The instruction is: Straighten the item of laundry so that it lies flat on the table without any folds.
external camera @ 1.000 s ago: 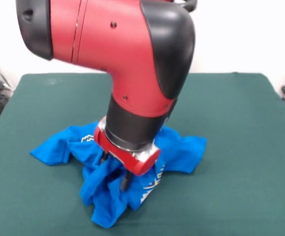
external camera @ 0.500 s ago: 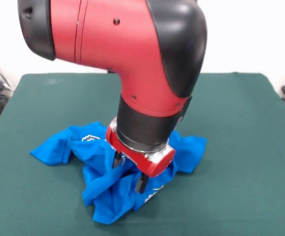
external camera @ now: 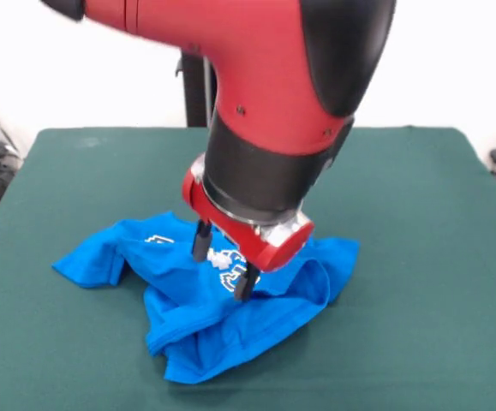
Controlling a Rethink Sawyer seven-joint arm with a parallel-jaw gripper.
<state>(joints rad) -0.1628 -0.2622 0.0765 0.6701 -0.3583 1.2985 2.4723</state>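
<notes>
1. The gripper (external camera: pixel 224 261) has risen since a second ago. It was then buried in the folds of the item of laundry (external camera: pixel 205 308); it now hangs clear above the cloth, its two fingers apart with nothing between them.

2. The arm has also shifted toward the picture's right and lifted, so the white print, largely hidden before, now shows between and behind the fingers.

3. The item of laundry lies on the table (external camera: pixel 419 214), in the front half and slightly left of centre. Its shape has changed: the bunched ridge under the gripper has been drawn out, and the near-right part now spreads wider and lower.

4. Folds remain. A sleeve-like flap extends to the left, another lobe reaches right, and the near edge is doubled over on itself with rolled hems visible.

5. Judgement: one pull has apparently been completed and the cloth released. The task is partly advanced, not finished; the doubled near edge and the crumpled right lobe would each need a further grasp and draw outward.
</notes>
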